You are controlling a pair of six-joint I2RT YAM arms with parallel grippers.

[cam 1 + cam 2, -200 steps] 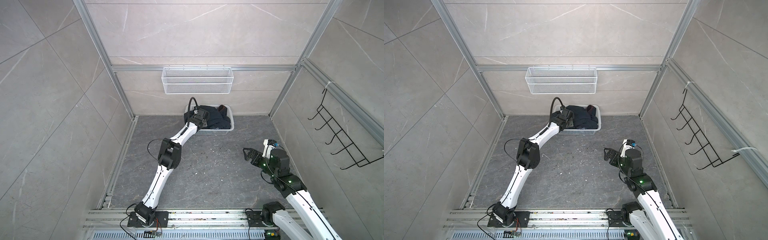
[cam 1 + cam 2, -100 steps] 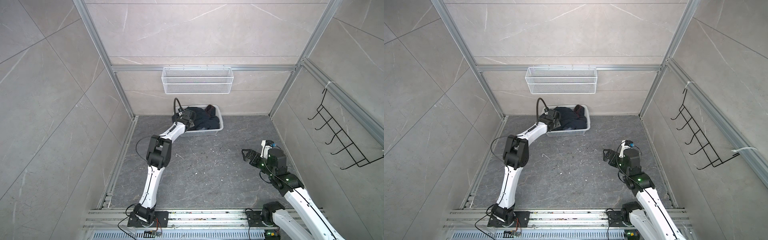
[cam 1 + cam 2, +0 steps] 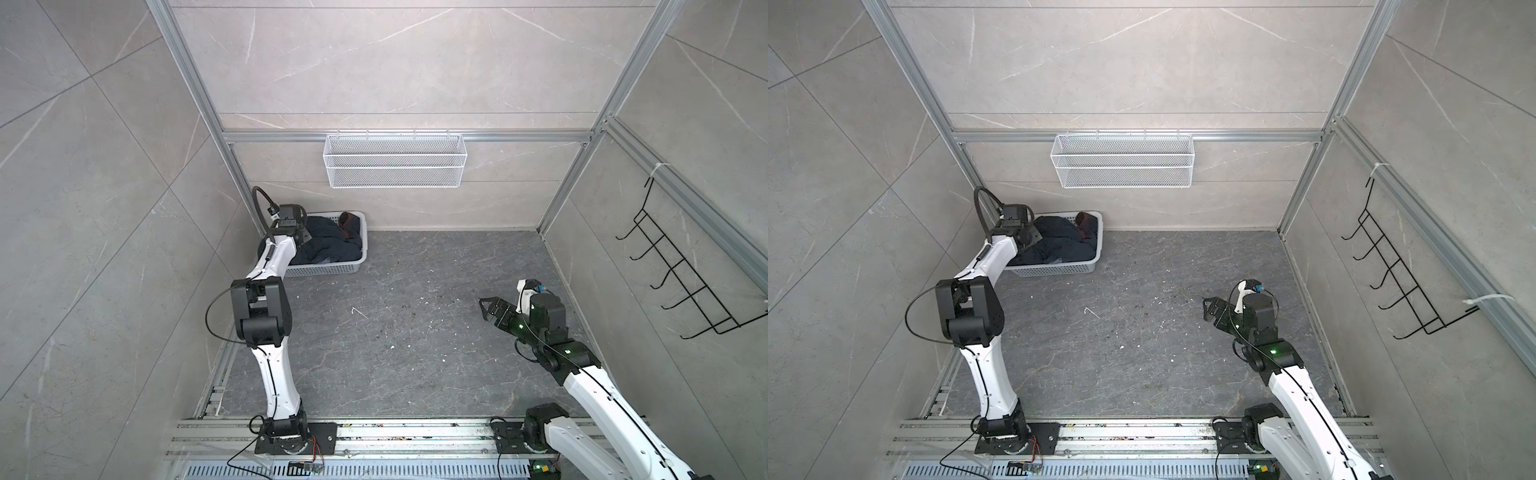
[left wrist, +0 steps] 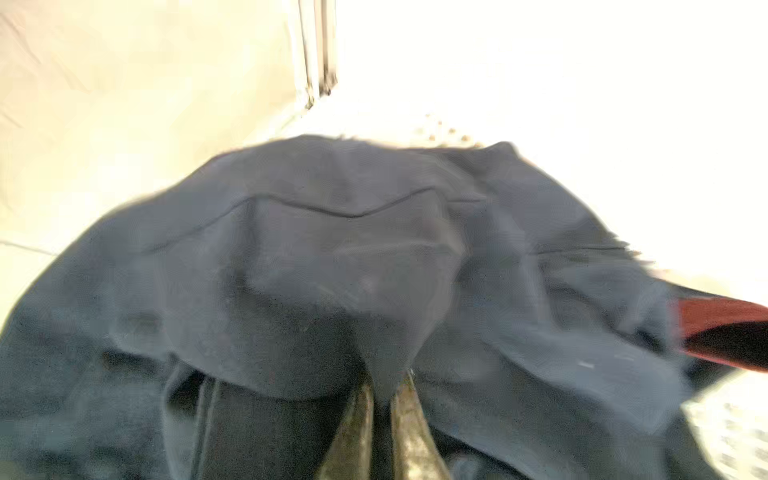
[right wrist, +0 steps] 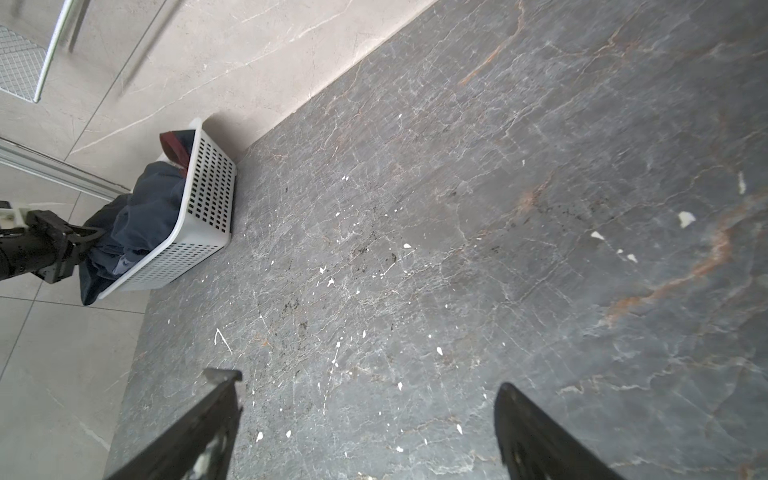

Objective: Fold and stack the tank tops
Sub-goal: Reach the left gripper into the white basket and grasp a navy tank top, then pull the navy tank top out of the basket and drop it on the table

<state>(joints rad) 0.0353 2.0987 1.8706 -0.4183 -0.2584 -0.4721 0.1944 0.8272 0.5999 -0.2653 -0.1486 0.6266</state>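
Observation:
The tank tops (image 3: 328, 245) lie bunched as dark blue cloth in a white perforated basket (image 3: 324, 270) in the back-left corner, shown in both top views (image 3: 1063, 241). A red-trimmed edge (image 4: 723, 320) shows at the far end of the pile. My left gripper (image 4: 384, 380) is shut on a fold of the dark blue cloth at the basket's left end (image 3: 305, 237); cloth drapes over that rim. I cannot tell the two tops apart in the pile. My right gripper (image 5: 365, 378) stands open and empty above the bare floor at the right (image 3: 484, 309).
The basket (image 5: 208, 208) sits against the back wall and close to the left wall's metal post. A white wire shelf (image 3: 395, 166) hangs on the back wall. A black hook rack (image 3: 685, 286) juts from the right wall. The dark stone floor (image 3: 395, 324) carries white flecks.
The left gripper has closed on the cloth and travelled left, and the basket has slid with it from the back middle into the back-left corner. The right gripper has barely shifted.

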